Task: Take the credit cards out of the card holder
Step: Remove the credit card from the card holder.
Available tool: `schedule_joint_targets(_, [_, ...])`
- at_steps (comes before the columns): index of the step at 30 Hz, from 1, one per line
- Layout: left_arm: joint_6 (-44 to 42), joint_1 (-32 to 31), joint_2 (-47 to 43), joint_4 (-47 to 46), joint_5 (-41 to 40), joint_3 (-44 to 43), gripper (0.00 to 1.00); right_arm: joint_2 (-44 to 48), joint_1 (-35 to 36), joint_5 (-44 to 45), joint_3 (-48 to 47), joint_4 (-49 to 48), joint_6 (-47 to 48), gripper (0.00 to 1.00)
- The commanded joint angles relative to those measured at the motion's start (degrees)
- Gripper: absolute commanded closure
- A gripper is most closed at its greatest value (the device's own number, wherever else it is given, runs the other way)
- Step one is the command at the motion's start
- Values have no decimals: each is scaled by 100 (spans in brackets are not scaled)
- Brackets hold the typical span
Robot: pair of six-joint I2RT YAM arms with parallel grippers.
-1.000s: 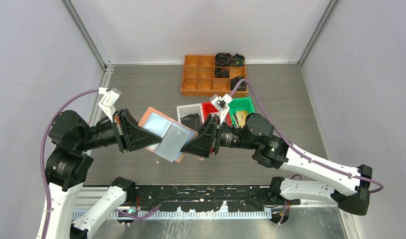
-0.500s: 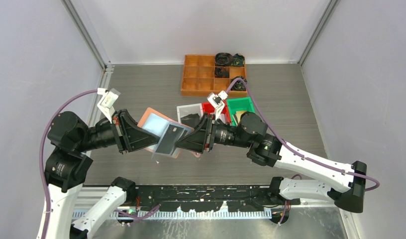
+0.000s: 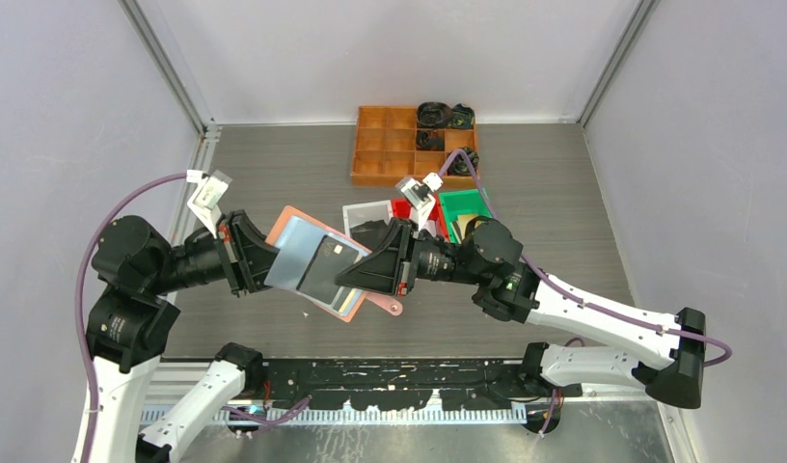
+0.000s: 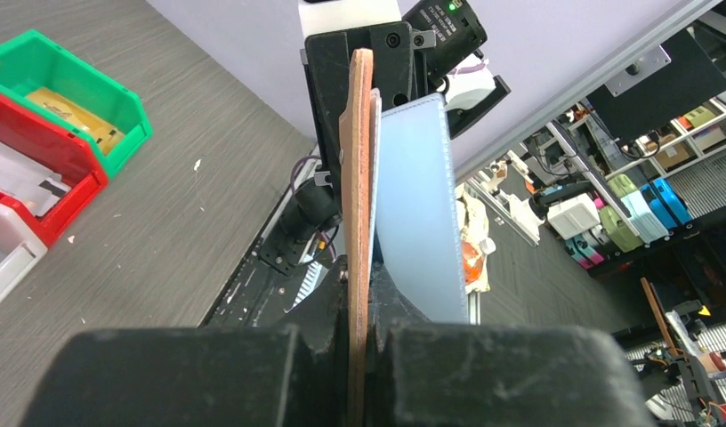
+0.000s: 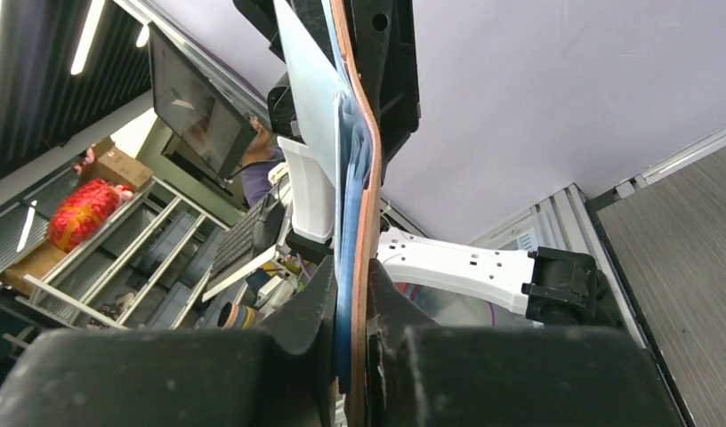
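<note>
Mid-frame in the top view, my left gripper (image 3: 272, 270) is clenched on the left edge of the salmon-pink leather-like folding card holder (image 3: 352, 309). The left wrist view shows its fingers (image 4: 208, 374) pinching the holder's thin edge. The holder is off the grey wood-grain table (image 3: 563, 212), spread open between both arms.

My right gripper (image 3: 347, 280) is clamped on the holder's opposite edge. The right wrist view shows the salmon cover and pale blue clear plastic pockets (image 5: 310, 98) squeezed between those fingers (image 5: 297, 320).

A dark grey rectangular plastic credit card (image 3: 327, 262) shows on the open face, just left of the right fingertips. I can't tell if it's inside a pocket or partly out.

Behind, right of centre, stands a row of small plastic bins: white bin (image 3: 366, 206), red bin (image 3: 402, 205), green bin (image 3: 470, 200). Farther back, upper centre, is the orange compartment tray (image 3: 370, 154).
</note>
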State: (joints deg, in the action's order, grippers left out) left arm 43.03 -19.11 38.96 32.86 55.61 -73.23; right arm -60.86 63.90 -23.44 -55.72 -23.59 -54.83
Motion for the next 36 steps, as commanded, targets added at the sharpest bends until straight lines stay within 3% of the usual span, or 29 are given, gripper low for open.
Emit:
schedule_joint_targets(1, [-106, -5, -35, -91, -29, -196, 99, 130, 15, 138, -169, -201, 38, 95])
schedule_joint_targets(3, [-246, -5, -28, 85, -217, -264, 92, 165, 16, 162, -167, -126, 40, 97])
schedule_joint_targets(7, [-549, -5, -6, 466, -887, -551, 66, 296, 17, 262, -169, 192, 216, 99])
schedule_joint_targets(11, [-884, -7, 82, 756, -1795, -1015, 59, 632, 14, 562, -155, 804, 659, 99])
schedule_joint_targets(13, [-961, -5, 162, 804, -1798, -1196, 55, 770, 10, 675, -110, 905, 754, 99])
schedule_joint_targets(21, [-159, -5, 117, -8, -105, -371, 54, 680, 17, 391, -247, 826, 744, 99])
schedule_joint_targets(31, [-381, -9, 31, 56, -26, -513, 57, 604, 10, 424, -321, 951, 781, 99])
schedule_joint_targets(36, [-754, -5, -9, 269, -725, -877, 58, 613, 11, 513, -367, 1105, 817, 99])
